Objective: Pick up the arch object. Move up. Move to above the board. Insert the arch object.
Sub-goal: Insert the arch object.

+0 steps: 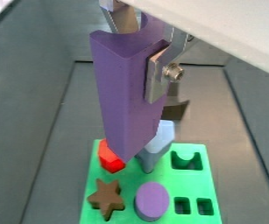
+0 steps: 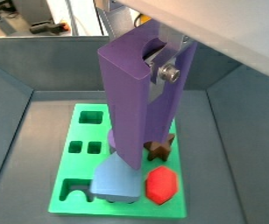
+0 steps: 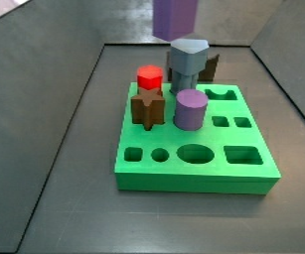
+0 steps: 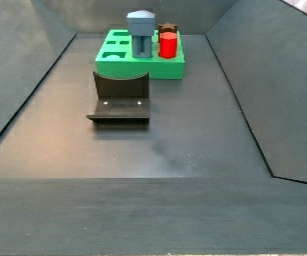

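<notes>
Above the green board (image 1: pixel 195 185), the pincer (image 1: pixel 148 52) hangs clenched on the tall purple arch object (image 1: pixel 124 87), held upright and clear of the grey-blue pentagonal block (image 2: pixel 116 178) and red block (image 2: pixel 160 185) seated in the board.

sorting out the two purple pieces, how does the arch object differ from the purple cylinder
The arch object is tall with flat sides; the purple cylinder is shorter and round. The arch object is held in the gripper above the board; the cylinder stands upright in the board, free of the gripper. The arch object is slightly bluer in a wrist view. Both are purple.
</notes>
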{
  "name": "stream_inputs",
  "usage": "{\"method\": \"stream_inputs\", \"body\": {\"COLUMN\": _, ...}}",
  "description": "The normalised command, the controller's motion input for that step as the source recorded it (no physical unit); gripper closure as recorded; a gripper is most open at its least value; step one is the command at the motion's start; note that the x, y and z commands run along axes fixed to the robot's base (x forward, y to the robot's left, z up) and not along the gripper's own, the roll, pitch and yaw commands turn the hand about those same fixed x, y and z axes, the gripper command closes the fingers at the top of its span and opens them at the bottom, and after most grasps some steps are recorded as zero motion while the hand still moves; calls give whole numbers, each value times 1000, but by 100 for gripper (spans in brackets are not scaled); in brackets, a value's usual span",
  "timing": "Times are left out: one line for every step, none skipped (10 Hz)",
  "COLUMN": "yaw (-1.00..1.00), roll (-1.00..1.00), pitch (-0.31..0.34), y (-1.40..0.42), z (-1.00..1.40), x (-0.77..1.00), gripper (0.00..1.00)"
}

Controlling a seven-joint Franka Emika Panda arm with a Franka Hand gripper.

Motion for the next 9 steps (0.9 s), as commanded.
{"method": "stream_inputs", "body": {"yaw": -480, "roll": 81, "pitch": -16, "y": 14, "z": -77, "x": 740, "gripper": 100}}
{"method": "stream_inputs", "body": {"yaw": -580, "roll": 77, "pitch": -14, "y": 60, "z": -20, "x": 620, "gripper": 100}}
{"method": "stream_inputs", "body": {"yaw": -831, "roll": 81, "pitch": -44, "y": 126, "z": -40, "x": 337, "gripper": 100}}
{"method": "stream_inputs", "body": {"yaw": -851, "roll": 83, "pitch": -33, "y": 126, "z": -34, "x": 303, "gripper": 100}}
{"method": "stream_inputs", "body": {"yaw": -837, "roll": 70, "pitch": -30, "y": 123, "z": -9, "x": 317, "gripper": 100}}
{"method": "stream_inputs", "body": {"yaw": -806, "roll": 59, "pitch": -31, "y": 126, "z": 0, "x": 360, "gripper": 100}}
{"method": "stream_inputs", "body": {"yaw": -749, "roll": 57, "pitch": -29, "y": 117, "z": 0, "x": 431, "gripper": 100}}
{"method": "stream_inputs", "body": {"yaw": -740, "roll": 63, "pitch": -34, "y": 120, "z": 0, "x": 446, "gripper": 100}}
{"method": "stream_inputs", "body": {"yaw": -706, "roll": 77, "pitch": -37, "y": 120, "z": -11, "x": 494, "gripper": 100}}
